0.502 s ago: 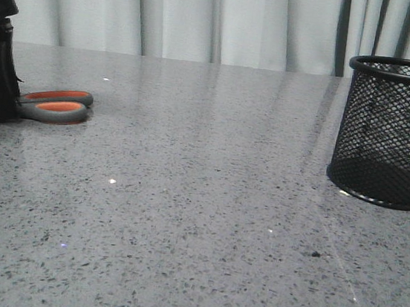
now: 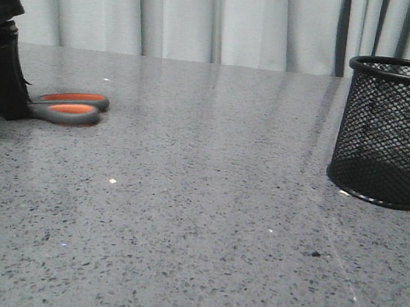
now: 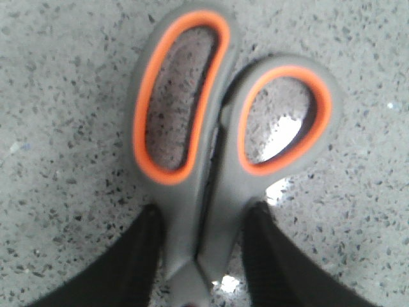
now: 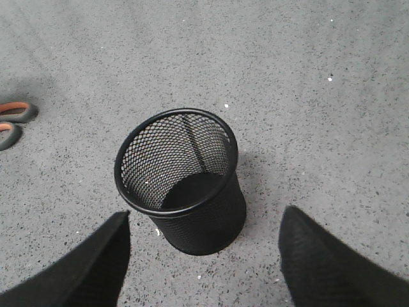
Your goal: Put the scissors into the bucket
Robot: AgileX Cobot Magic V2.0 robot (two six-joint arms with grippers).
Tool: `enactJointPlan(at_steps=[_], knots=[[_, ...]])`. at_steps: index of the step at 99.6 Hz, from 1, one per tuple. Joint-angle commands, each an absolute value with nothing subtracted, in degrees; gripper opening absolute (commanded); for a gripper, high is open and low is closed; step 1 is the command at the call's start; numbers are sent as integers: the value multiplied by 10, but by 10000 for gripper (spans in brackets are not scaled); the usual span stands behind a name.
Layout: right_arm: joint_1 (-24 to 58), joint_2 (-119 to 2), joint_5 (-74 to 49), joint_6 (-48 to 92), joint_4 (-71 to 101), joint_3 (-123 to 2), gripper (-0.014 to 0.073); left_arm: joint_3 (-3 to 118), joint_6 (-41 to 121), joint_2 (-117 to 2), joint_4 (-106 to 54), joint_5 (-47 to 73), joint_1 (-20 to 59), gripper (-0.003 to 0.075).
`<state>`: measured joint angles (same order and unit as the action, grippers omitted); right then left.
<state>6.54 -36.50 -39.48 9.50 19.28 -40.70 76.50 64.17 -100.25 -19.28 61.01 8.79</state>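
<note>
The scissors (image 2: 70, 105), with grey handles and orange loop lining, lie low on the grey table at the far left. Their blades are partly hidden behind my left gripper (image 2: 5, 103). In the left wrist view the two black fingers (image 3: 137, 256) are closing on both sides of the scissors (image 3: 192, 128) at the handle necks, but my left gripper (image 3: 203, 214) is not yet shut on them. The black mesh bucket (image 2: 393, 132) stands upright at the far right. My right gripper (image 4: 203, 224) is open and empty off to the side of the bucket (image 4: 192, 217). The scissors' handles show at the edge of the right wrist view (image 4: 13, 121).
The speckled grey table (image 2: 199, 198) stretches between the scissors and the bucket. A pale curtain (image 2: 222, 17) hangs behind the table's far edge. The right arm does not show in the front view.
My left gripper and the scissors have shifted a little to the right along the table. The bucket has not moved.
</note>
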Motion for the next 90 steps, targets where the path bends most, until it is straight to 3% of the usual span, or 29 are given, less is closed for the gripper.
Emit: enactJointPlan(at_steps=[1, 21, 68, 77, 90], knots=[[66, -369, -356, 100, 195, -425, 448, 776, 640, -987, -212, 610, 89, 115], [66, -369, -356, 100, 195, -425, 448, 776, 640, -970, -226, 602, 89, 8], [69, -369, -370, 100, 212, -425, 448, 782, 640, -882, -275, 555, 92, -1], [85, -369, -360, 160, 285, -425, 448, 782, 641, -852, -293, 531, 111, -1], [115, -369, -331, 343, 529, -425, 448, 782, 641, -798, -293, 500, 165, -1]])
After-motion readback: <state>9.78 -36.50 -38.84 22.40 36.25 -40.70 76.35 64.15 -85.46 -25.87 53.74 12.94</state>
